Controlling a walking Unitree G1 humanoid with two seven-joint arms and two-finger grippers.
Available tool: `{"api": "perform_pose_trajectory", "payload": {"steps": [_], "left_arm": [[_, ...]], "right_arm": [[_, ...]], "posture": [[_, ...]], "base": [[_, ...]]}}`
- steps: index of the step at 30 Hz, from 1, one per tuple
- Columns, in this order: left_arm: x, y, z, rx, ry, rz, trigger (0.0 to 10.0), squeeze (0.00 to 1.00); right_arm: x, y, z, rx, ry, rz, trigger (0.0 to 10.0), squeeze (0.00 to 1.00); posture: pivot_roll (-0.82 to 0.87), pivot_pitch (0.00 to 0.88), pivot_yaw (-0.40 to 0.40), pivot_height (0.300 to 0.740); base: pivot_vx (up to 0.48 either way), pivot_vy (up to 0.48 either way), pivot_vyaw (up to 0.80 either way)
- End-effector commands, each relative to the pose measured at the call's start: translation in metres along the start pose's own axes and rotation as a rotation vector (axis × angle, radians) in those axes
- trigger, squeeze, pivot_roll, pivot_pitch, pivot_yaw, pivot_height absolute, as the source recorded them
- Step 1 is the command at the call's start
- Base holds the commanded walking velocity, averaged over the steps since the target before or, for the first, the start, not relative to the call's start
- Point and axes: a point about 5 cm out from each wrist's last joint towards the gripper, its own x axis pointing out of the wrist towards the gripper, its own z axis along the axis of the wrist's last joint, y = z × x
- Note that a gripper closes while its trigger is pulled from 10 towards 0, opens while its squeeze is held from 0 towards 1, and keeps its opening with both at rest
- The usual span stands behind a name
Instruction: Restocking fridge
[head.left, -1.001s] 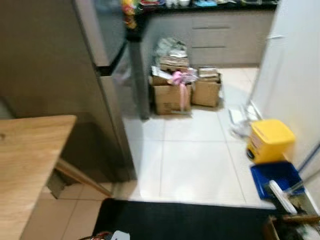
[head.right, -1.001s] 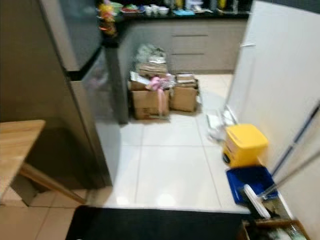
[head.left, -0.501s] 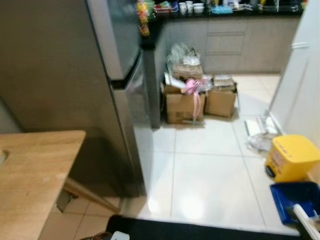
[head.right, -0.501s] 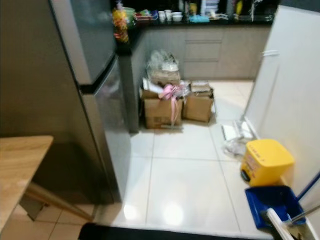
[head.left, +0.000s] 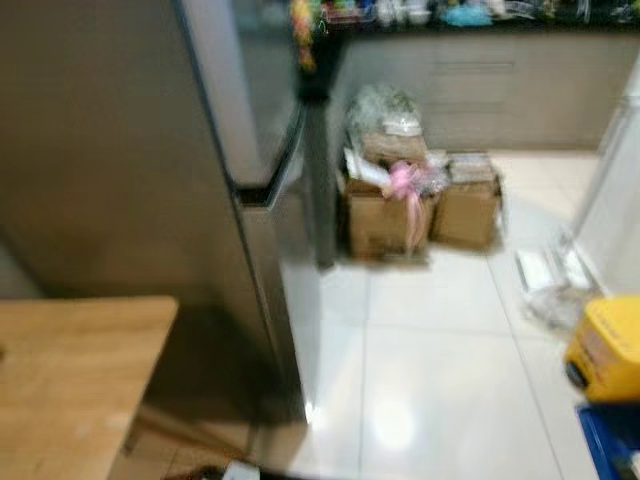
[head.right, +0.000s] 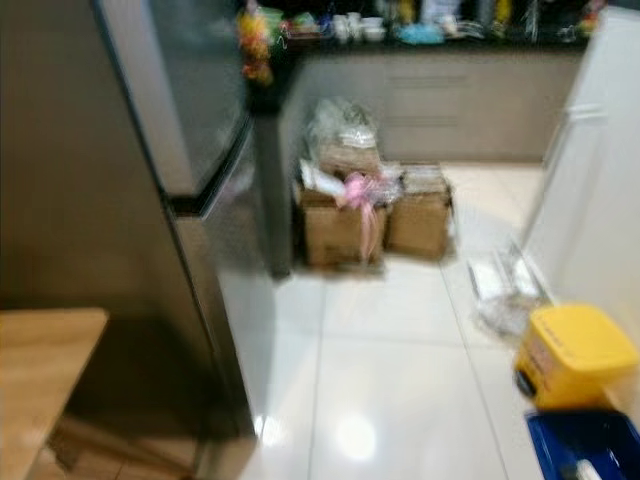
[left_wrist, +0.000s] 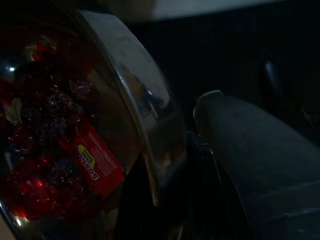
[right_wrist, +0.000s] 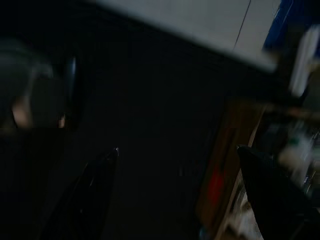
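Against our left gripper (left_wrist: 200, 165), clamped on its rim, sits a tub w/ red-wrapped sweets and a red sachet. Fridge (head.left: 200, 200) just ahead-left, door shut. Right gripper (right_wrist: 175, 165) hangs spread, idle. We should keep tub level, approach square to door.

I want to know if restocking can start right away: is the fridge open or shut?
Shut. Both doors of the fridge lie flush with its body, one dark seam between them, and no shelves or interior light show.
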Motion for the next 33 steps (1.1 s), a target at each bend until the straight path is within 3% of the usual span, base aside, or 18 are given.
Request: {"api": "perform_pose_trajectory", "payload": {"steps": [1,13,33], "left_arm": [[-0.0041,-0.0078,-0.029,-0.005,0.112,-0.018,10.0,0.0],[-0.0038,-0.0101,-0.0281,-0.036,0.104,-0.041,10.0,0.0],[-0.0037,-0.0079,-0.0267,-0.035,0.102,-0.035,10.0,0.0]], "right_arm": [[-0.0005,0.0086,-0.0076,0.002,0.026,0.022,10.0,0.0],[-0.0005,0.0106,-0.0065,-0.003,0.019,0.036,10.0,0.0],[-0.0003,0.0151,0.0005,-0.027,-0.019,0.106,10.0,0.0]], "posture": [[-0.11,0.0,0.032,0.74],[-0.11,0.0,0.031,0.74],[-0.11,0.0,0.02,0.74]], "base": [[0.0,0.0,0.0],[0.0,0.0,0.0],[0.0,-0.36,0.0]]}}
